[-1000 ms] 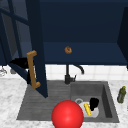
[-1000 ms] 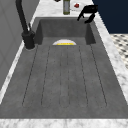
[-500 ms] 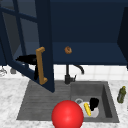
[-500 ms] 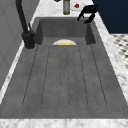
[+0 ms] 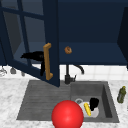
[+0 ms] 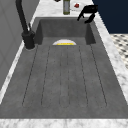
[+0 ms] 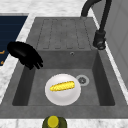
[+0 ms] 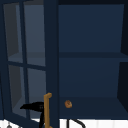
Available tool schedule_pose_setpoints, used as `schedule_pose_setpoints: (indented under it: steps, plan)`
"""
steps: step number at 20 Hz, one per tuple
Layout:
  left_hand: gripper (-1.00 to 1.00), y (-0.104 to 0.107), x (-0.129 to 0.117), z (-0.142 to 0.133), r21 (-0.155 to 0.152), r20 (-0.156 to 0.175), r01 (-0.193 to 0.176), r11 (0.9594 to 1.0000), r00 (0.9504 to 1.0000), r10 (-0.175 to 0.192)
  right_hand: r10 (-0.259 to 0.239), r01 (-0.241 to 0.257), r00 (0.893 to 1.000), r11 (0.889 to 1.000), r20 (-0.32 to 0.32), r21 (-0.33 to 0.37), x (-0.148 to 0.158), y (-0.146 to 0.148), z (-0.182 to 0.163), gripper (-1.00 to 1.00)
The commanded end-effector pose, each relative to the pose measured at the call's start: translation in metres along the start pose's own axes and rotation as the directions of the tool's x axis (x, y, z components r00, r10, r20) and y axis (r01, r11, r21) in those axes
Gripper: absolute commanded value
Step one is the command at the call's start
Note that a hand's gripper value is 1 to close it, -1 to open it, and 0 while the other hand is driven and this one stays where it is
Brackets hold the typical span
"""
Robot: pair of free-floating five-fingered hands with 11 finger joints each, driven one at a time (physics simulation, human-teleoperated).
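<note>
The left hand [image 5: 35, 56] is in front of the glass door [image 5: 27, 37]; its fingers curl around the one wooden handle [image 5: 47, 61]. The right hand [image 5: 94, 103] hangs with relaxed fingers above one plate [image 7: 63, 89] with one corn cob [image 7: 62, 86].

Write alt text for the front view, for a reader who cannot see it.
The black left hand reaches to the wooden handle of an open glass-paned cabinet door above a grey sink. The right hand hangs over a white plate holding a corn cob in the basin, and a red ball sits in front.
</note>
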Motion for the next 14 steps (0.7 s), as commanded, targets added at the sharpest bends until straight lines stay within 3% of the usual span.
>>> schedule_pose_setpoints:
  steps: [1, 7, 14]
  plan:
    - [-1.0, 0.001, 0.023, -0.023, 0.0, 0.0, 0.0, 1.0, 1.0, 0.0, 0.0, 0.0, 1.0, 1.0, 0.0, 0.0, 0.0, 0.0, 0.0, 0.0]
    - [-1.0, 0.006, 0.026, -0.055, -0.001, -0.077, 0.004, 1.0, 0.9971, -0.004, 0.0, 0.0, 1.0, 1.0, 0.0, 0.0, 0.0, 0.0, 0.0, 0.0]
    - [-1.0, 0.013, 0.026, -0.094, -0.003, -0.161, 0.008, 1.0, 0.9869, -0.008, 0.0, 0.0, 1.0, 1.0, 0.0, 0.0, 0.0, 0.0, 0.0, 0.0]
